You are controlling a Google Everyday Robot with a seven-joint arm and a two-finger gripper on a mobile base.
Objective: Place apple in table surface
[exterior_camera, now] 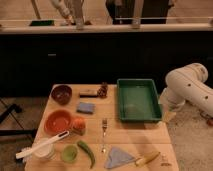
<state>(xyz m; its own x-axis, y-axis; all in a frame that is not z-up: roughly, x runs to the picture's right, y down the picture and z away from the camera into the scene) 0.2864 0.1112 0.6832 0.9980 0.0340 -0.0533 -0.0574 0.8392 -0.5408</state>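
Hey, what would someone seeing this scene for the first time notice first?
The big white robot arm looms at the right side of the table surface, with its gripper high beside the green tray. Toward the left, the apple sits right beside the orange bowl.

We note light tan wooden plank table surface [135, 132]. On it: green rectangular plastic tray [138, 100] back right; dark red round bowl [62, 93], blue rectangular sponge [85, 107], and wide orange bowl [57, 121] touching small orange-red apple [78, 124] on left; metal fork [104, 134] centre; long green chili [87, 152] and grey-blue triangular cloth [117, 158] front. Gripper [169, 116] just off right edge, beside tray.
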